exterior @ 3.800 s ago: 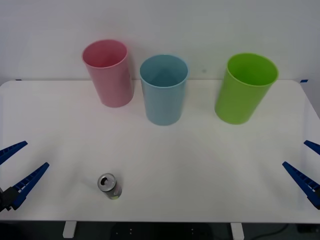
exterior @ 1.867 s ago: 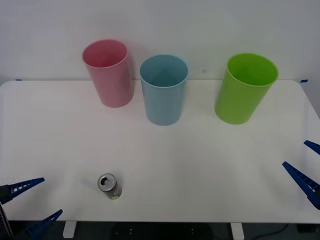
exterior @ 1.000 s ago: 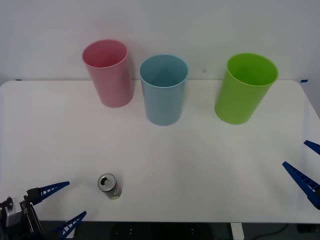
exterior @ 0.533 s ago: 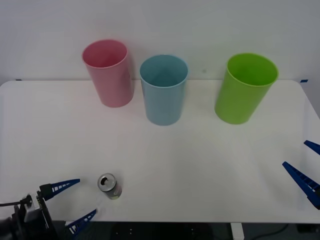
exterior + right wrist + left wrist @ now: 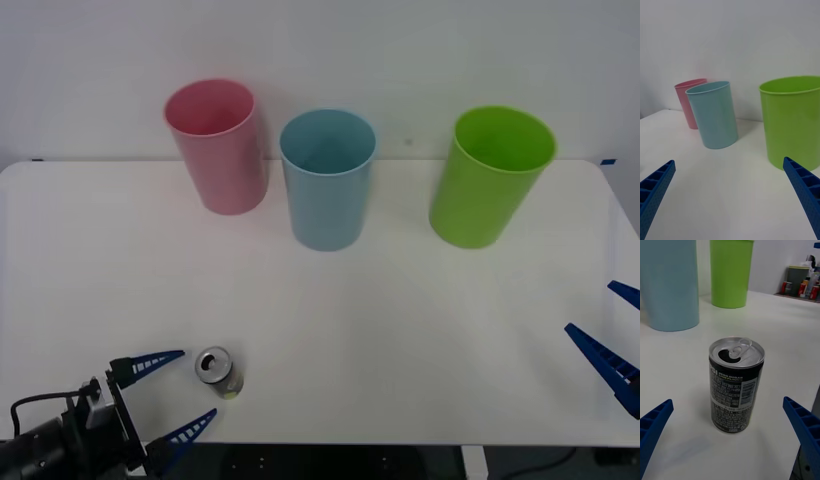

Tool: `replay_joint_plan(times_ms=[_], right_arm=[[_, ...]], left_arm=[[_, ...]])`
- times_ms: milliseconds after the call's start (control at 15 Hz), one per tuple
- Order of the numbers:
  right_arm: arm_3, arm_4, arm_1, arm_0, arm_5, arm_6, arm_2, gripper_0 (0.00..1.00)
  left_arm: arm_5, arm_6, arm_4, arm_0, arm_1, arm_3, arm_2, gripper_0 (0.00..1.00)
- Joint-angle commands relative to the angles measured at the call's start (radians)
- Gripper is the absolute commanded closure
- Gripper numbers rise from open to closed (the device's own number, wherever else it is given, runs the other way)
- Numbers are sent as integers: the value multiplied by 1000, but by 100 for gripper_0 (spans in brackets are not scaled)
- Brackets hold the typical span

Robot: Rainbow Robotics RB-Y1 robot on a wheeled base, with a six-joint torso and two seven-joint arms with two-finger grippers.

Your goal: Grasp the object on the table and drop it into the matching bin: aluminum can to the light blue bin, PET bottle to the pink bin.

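A small aluminum can (image 5: 219, 372) (image 5: 735, 384) stands upright near the front left edge of the white table (image 5: 400, 330), silver top open, dark side with a label. My left gripper (image 5: 172, 398) is open just left of the can, its two blue fingers (image 5: 653, 427) pointing at it with the can a short way ahead of the tips. The pink bin (image 5: 217, 146) (image 5: 689, 102) and the light blue bin (image 5: 327, 178) (image 5: 713, 114) stand at the back. My right gripper (image 5: 612, 335) (image 5: 730, 195) hangs open at the table's right edge.
A lime green bin (image 5: 491, 176) (image 5: 794, 120) (image 5: 730, 273) stands at the back right, beside the light blue one (image 5: 668, 283). A wide stretch of bare tabletop lies between the can and the bins. Clutter sits on a shelf (image 5: 799, 279) off beyond the table.
My left gripper has swung down from the left edge and moved right along the table's front, closing in on the can. The can, bins and right gripper have stayed put.
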Motion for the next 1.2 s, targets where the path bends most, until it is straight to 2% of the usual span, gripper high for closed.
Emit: replay_joint_plan(times_ms=[67, 467, 1200], right_arm=[[0, 0, 0, 0, 0, 0, 0, 0], [0, 0, 0, 0, 0, 0, 0, 0], [0, 0, 0, 0, 0, 0, 0, 0]], left_arm=[[19, -5, 0, -13, 1, 1, -24, 0], [29, -24, 0, -80, -1, 75, -57, 0], [44, -24, -34, -103, -48, 75, -59, 0]])
